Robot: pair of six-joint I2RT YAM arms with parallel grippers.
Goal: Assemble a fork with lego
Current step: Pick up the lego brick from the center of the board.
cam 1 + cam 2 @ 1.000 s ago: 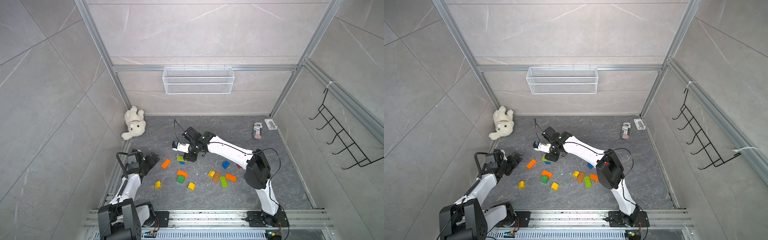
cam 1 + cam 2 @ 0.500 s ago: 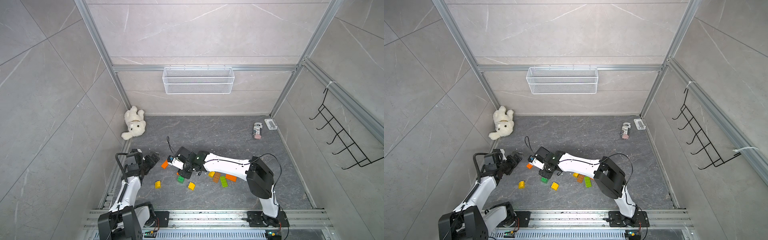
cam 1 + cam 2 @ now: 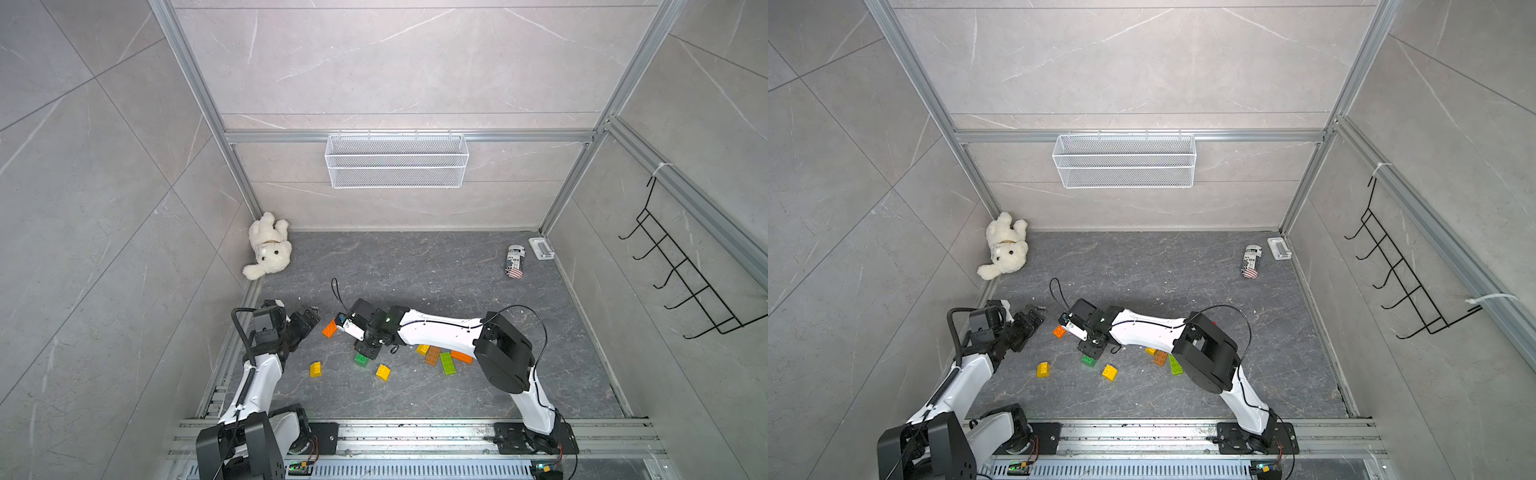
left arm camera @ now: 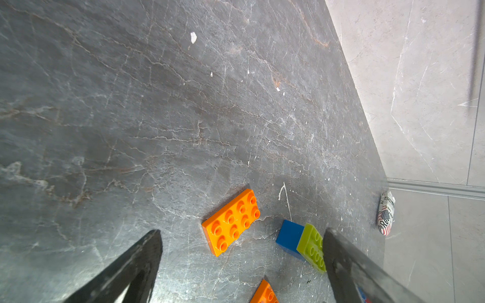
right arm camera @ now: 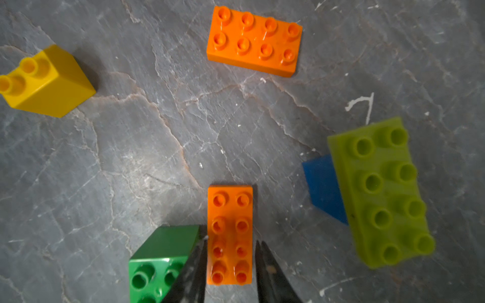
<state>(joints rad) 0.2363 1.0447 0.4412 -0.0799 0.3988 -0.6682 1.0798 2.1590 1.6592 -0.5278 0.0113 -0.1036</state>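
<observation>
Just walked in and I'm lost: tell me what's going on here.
A two-armed robot is working on loose lego bricks on a grey table. The right gripper has its fingers on either side of a narrow orange brick, right beside a green brick. The left gripper is wide open and empty, near a second orange brick. The other bricks lie scattered, and nothing fork-shaped shows yet.

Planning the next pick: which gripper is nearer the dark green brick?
Right. The right gripper, astride an orange brick, sits right beside the dark green brick. The left gripper hangs open, clearly farther off and apart from it.
</observation>
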